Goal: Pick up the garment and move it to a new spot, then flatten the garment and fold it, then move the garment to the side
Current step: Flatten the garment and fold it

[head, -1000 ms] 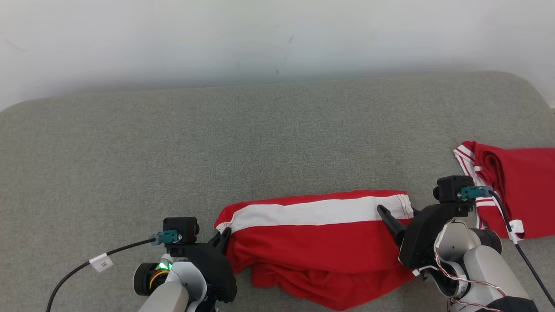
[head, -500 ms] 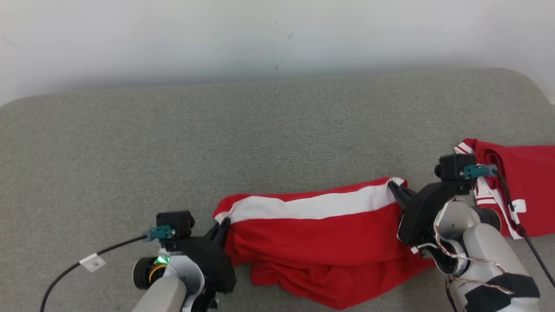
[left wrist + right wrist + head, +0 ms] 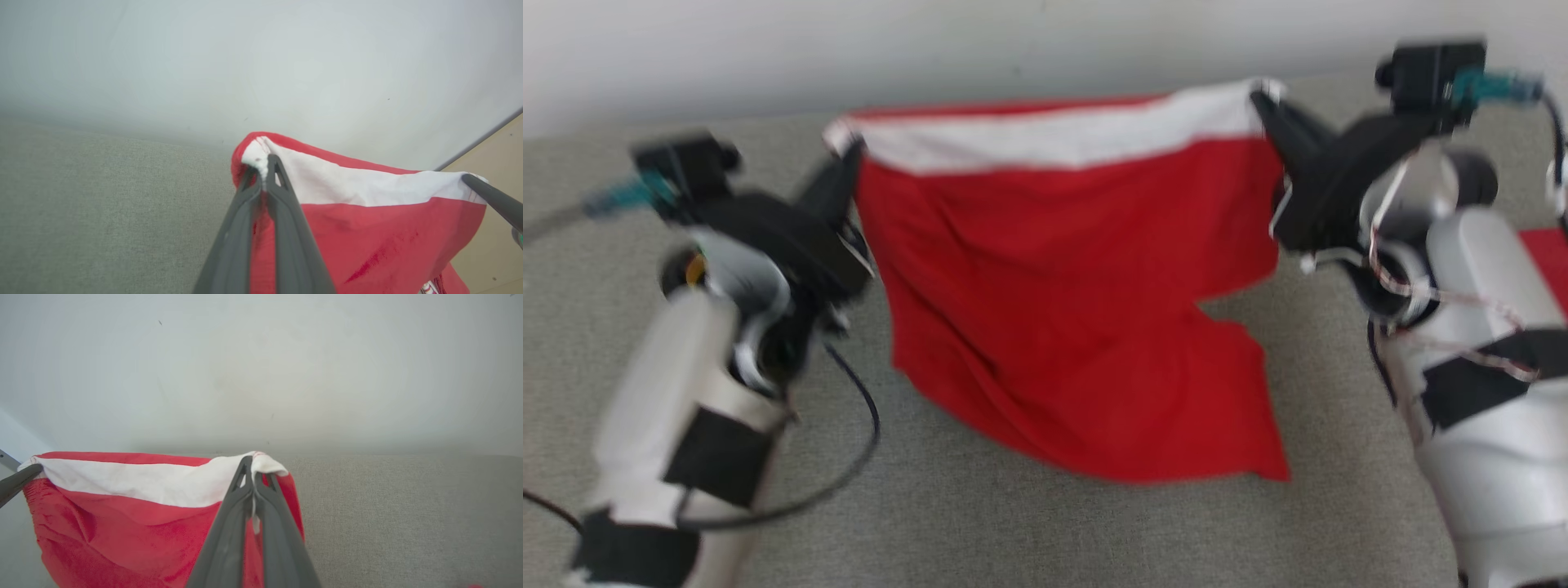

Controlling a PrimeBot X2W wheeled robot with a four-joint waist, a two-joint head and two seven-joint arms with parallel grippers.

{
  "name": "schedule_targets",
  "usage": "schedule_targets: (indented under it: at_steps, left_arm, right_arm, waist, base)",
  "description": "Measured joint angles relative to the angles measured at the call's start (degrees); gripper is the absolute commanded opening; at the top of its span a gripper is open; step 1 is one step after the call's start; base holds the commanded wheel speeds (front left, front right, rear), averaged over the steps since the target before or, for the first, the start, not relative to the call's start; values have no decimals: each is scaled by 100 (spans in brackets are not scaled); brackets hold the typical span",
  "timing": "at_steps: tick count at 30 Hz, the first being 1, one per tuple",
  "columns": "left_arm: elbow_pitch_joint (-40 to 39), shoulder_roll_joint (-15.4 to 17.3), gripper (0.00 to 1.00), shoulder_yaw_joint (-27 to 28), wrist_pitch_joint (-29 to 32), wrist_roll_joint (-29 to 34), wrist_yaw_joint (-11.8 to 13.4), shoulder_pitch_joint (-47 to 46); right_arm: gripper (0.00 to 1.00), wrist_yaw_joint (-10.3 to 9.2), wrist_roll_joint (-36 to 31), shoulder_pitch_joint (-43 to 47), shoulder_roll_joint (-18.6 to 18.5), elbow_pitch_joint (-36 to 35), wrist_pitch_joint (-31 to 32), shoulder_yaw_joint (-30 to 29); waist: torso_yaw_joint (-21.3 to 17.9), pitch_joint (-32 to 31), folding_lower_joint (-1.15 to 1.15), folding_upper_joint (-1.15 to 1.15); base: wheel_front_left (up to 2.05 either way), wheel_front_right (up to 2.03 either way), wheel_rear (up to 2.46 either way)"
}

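The garment is red with a white band along its top edge. It hangs in the air, stretched between my two grippers, and its lower part trails down to the grey surface. My left gripper is shut on the band's left corner, and its wrist view shows the garment pinched between the left gripper's tips. My right gripper is shut on the band's right corner; in its wrist view the garment is clamped at the right gripper's tips.
The grey fabric surface stretches below and around the garment. A pale wall rises behind it. Another red cloth peeks out at the right edge behind my right arm. A black cable loops beside my left forearm.
My right gripper has shut on the band's right corner. Both arms have lifted the garment off the surface, so it now hangs spread between them. The head camera has also shifted.
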Motion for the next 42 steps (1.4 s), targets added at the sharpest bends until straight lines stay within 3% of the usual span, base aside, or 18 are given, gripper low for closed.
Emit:
schedule_targets:
  at_steps: [6, 11, 19, 24, 31, 37, 42]
  left_arm:
    - [-498, 336, 0, 224, 422, -114, 34, -1039]
    - [-818, 522, 0, 342, 460, 34, 268, -2098]
    - [-999, 608, 0, 620, -324, 326, 363, -3164]
    - [-994, 579, 0, 690, -907, 387, 208, -3555]
    - [-824, 568, 0, 762, -1572, 252, 52, -3523]
    - [-716, 722, 0, 219, -1650, 274, 1, -2610]
    - [-1106, 931, 0, -277, -1756, 31, -26, -1611]
  right_arm:
    - [0, 0, -5, -1288, -109, 89, -132, 241]
    - [0, 0, -255, -2549, -197, 363, -615, 307]
    - [0, 0, -772, -3657, -124, 760, -1839, 63]
    - [0, 0, -1098, -4123, -71, 1077, -2719, 1]
    - [0, 0, -1217, -4234, 81, 1734, -3333, -38]
    - [0, 0, -965, -3646, 43, 1833, -3417, 767]
    - [0, 0, -291, -2904, -394, 1365, -3189, 1536]
  waist:
    - [-121, 482, 0, 0]
    - [-211, 1105, 1, 0]
    - [-323, 1798, 2, 1]
    - [-410, 2143, 1, 1]
    - [-560, 2293, -1, 0]
    - [-537, 2152, 0, 0]
    - [-493, 1873, -1, 0]
  base:
    - [0, 0, 0]
    - [0, 0, 0]
    - [0, 0, 0]
    - [0, 0, 0]
    - [0, 0, 0]
    - [0, 0, 0]
    - [0, 0, 0]
